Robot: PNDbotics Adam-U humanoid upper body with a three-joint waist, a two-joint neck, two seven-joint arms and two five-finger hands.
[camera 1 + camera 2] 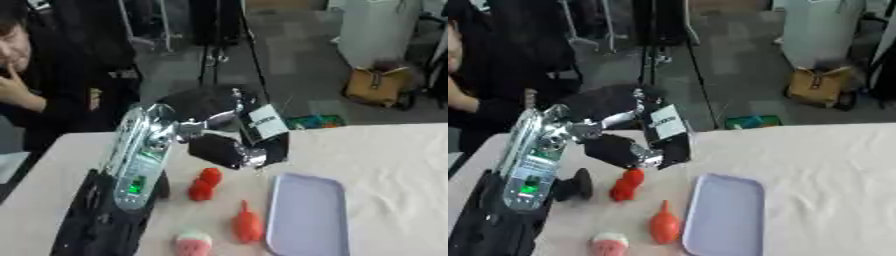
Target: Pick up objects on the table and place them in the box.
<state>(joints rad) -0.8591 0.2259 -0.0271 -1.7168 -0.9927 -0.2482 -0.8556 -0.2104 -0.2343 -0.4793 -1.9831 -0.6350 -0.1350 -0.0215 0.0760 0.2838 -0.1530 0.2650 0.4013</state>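
Observation:
My left arm rises from the lower left, silver and black with a green light. Its hand hangs over the table's middle, just above and behind a red lumpy object. The hand is a dark blurred mass, and a black-and-white box shows in its hold. An orange-red carrot-shaped object lies nearer the front, beside a flat lavender tray-like box on its right. A small pink-and-white round object sits at the front edge. The right hand shows in neither view.
A white cloth covers the table. A small dark rounded shape stands next to my arm, left of the red object. A person sits beyond the table's far left corner. On the floor behind are a brown bag and stand legs.

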